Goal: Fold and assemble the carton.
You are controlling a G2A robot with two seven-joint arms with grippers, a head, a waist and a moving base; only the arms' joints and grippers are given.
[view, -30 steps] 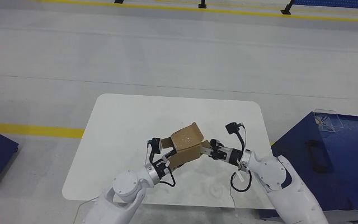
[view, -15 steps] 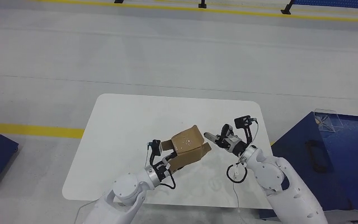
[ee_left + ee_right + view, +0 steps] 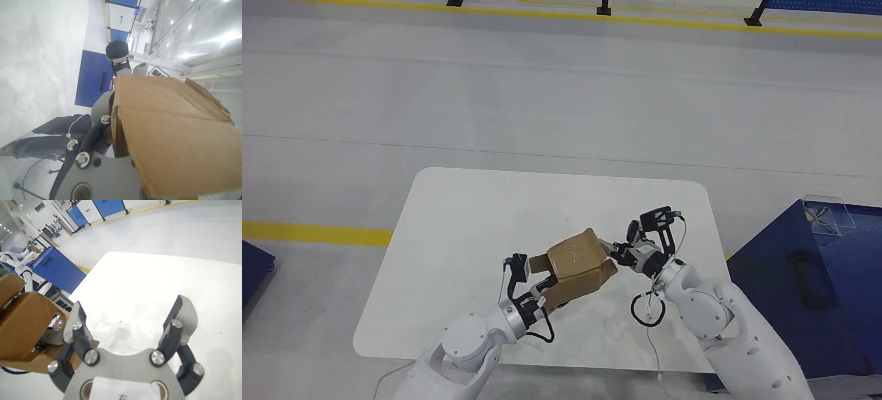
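**Left gripper holds the carton; right gripper stands open beside it**

The left gripper (image 3: 539,291) is clamped on the near, lower edge of the brown cardboard carton (image 3: 578,264). In the left wrist view one black finger linkage (image 3: 88,136) shows beside the cardboard wall, and the carton (image 3: 170,123) covers part of the gripper. The right gripper (image 3: 130,304) is released: its two ribbed fingers (image 3: 186,309) are spread wide with bare table between them. The outer side of one finger lies just beside the carton's open end (image 3: 24,323); whether it touches cannot be told.

In the top view the carton sits between the two grippers, tilted, its closed top panel facing up, with the right gripper (image 3: 628,250) at its right end. It is over the middle of the white, round-cornered table (image 3: 472,210), toward the robot's side. Its underside is clear of the tabletop.

A blue cabinet (image 3: 802,270) stands on the floor to the right of the table, and a yellow line (image 3: 312,233) runs along the floor on the left.
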